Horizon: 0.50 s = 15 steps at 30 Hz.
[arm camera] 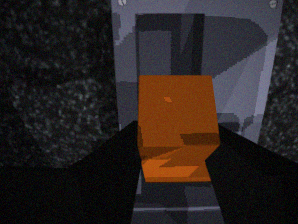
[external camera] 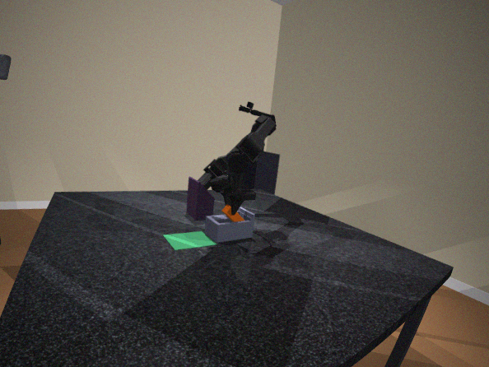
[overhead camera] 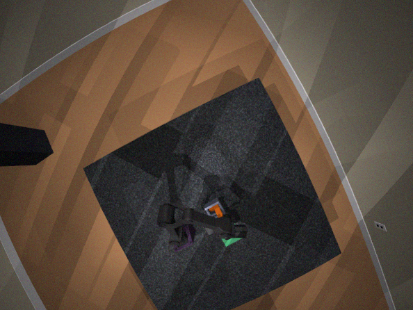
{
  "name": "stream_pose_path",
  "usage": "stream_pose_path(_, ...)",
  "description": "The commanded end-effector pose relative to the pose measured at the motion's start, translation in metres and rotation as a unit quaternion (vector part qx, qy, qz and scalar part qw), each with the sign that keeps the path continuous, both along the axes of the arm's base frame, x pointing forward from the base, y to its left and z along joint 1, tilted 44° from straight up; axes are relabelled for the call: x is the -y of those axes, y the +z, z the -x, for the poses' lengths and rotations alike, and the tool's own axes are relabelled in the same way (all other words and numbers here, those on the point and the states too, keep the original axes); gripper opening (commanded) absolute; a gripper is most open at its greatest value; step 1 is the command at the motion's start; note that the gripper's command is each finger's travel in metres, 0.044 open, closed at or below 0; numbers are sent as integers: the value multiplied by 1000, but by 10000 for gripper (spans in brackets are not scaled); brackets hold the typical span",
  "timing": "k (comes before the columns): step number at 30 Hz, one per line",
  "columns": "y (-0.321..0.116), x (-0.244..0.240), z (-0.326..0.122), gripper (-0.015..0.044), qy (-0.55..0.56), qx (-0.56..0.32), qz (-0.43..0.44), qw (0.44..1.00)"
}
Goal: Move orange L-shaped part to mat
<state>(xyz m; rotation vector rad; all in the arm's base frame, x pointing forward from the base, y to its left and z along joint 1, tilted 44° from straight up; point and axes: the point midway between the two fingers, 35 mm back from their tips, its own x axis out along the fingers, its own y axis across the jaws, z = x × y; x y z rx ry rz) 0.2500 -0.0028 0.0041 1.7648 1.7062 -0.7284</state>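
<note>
The orange part [overhead camera: 217,210] [external camera: 226,211] [arm camera: 175,112] is tilted, with one end raised above the rim of the grey tray [overhead camera: 211,202] [external camera: 230,234] [arm camera: 220,7]. Its lower end is at or just over the tray top; whether it still touches the pocket is hidden. My gripper [external camera: 234,212] [arm camera: 171,129] is shut on the part, one dark finger on each side of it in the wrist view. Part of the pocket shows empty beyond the part in the wrist view. The green mat [overhead camera: 229,242] [external camera: 185,242] lies flat beside the tray, partly hidden by the arm in the top view.
A purple upright block [overhead camera: 190,236] [external camera: 197,202] stands behind the tray in the exterior view, close to the arm. A dark box [external camera: 268,173] is farther back behind the arm. The dark table [overhead camera: 229,128] [external camera: 123,288] carries them, with shadows across it.
</note>
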Motion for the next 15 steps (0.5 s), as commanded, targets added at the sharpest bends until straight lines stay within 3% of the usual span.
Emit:
stream_pose_path(1, 6, 5, 0, 0, 2, 3, 2, 1000)
stream_pose_path(15, 22, 20, 1, 0, 2, 2, 2, 1000)
